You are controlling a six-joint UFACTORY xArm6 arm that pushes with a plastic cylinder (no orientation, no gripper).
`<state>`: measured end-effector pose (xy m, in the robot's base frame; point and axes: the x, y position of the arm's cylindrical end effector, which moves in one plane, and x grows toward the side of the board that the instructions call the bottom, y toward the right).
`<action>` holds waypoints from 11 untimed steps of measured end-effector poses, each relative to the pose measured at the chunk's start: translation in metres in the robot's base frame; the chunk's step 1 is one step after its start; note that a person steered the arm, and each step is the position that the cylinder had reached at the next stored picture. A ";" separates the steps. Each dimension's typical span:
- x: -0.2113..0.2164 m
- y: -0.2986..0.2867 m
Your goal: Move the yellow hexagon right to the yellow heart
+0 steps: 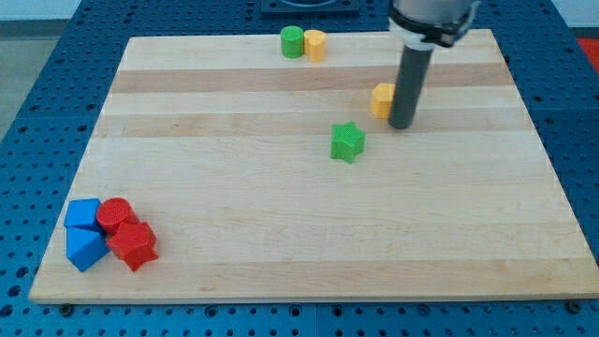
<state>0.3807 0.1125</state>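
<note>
A yellow block (381, 99), apparently the hexagon, lies right of the board's middle, its right side hidden behind my rod. My tip (401, 124) rests on the board just right of and slightly below this block, touching or nearly touching it. A second yellow block (315, 45), likely the heart, sits near the view's top edge, up and to the left of the first one. It is next to a green cylinder (293, 41).
A green star (347, 141) lies below-left of my tip. At the view's bottom left, two blue blocks (83, 231) and two red blocks (126, 232) are clustered together. The wooden board (281, 197) rests on a blue perforated table.
</note>
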 end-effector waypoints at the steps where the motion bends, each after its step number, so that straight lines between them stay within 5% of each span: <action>1: -0.052 0.004; 2: -0.104 0.005; 5: -0.047 -0.024; 11: -0.129 -0.037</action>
